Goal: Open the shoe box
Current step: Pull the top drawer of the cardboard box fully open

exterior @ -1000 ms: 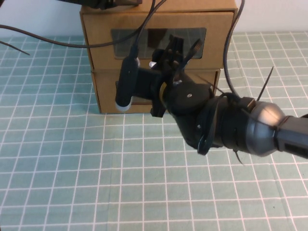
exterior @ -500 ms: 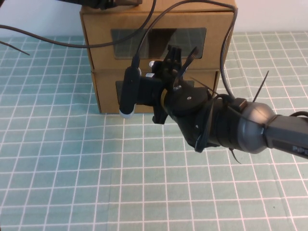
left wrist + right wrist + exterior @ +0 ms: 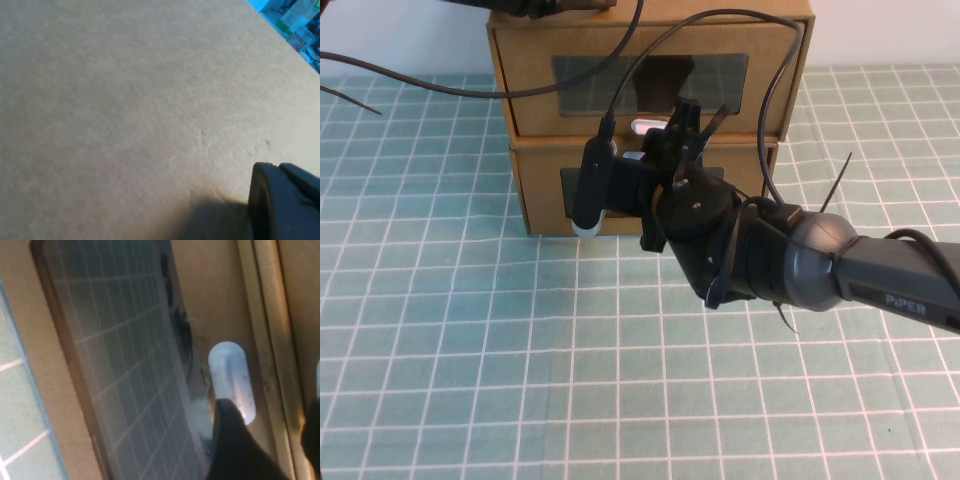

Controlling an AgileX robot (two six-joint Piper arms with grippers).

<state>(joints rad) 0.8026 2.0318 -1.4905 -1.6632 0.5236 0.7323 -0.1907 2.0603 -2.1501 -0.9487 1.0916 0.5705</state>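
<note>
From the high view I had two brown cardboard shoe boxes stacked at the far side of the table [image 3: 470, 350], which was covered in a green mat with a white grid. The upper cardboard shoe box [image 3: 770, 80] sat squarely on the lower cardboard shoe box [image 3: 540, 195]. Each showed a dark rectangular window on the face turned towards me.

The right gripper [image 3: 675, 128] was up against the fronts of the boxes, at the seam where they met, with the right arm reaching in from the right. On the right wrist view its fingers [image 3: 230, 440] were spread apart with nothing pinched between them. One dark finger lay just below a pale oval pull [image 3: 231, 380] on the lower box. That pull sat between the reflective window [image 3: 115, 365] and the seam. I could not tell whether the finger touched it.

A black cylinder with a pale end [image 3: 588, 190] hung off the right wrist in front of the lower box.

The left gripper [image 3: 550, 7] sat on the upper box's top at the far edge of the high view. Its own camera gave me plain cardboard, some bluish clutter past its edge and two dark fingertips side by side. Black cables [image 3: 440, 88] trailed across the upper box.
</note>
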